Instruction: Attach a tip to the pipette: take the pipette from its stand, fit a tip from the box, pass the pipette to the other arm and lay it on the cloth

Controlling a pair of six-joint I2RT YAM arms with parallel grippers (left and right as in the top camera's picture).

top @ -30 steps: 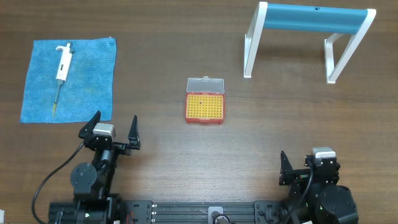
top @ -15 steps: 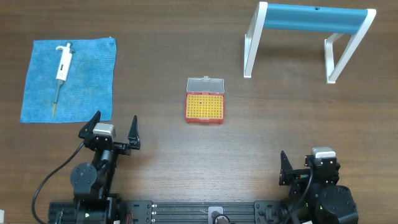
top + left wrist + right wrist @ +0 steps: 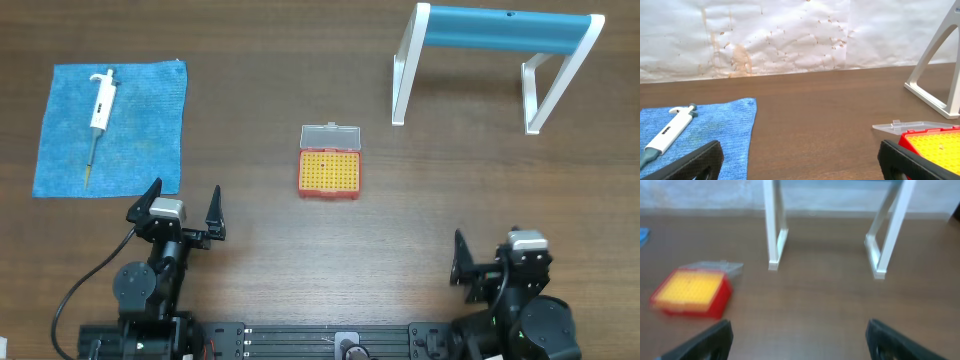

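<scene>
Table (image 3: 250, 80): brown wood, carries all items.
Stand (image 3: 500, 28): upper right of the top view; blue bar on white legs.
Cloth (image 3: 140, 130): blue, flat, upper left.
Left end effector (image 3: 183, 200): lower left, fingers apart, holding nothing.
Right end effector (image 3: 797, 340): lower right, fingers apart, holding nothing.
Tip box (image 3: 329, 172): centre; red, lid open, yellow rack.
Pipette (image 3: 100, 105): lies on the cloth's left half; white body, hooked head uppermost, slim shaft ending in a yellowish tip.
</scene>
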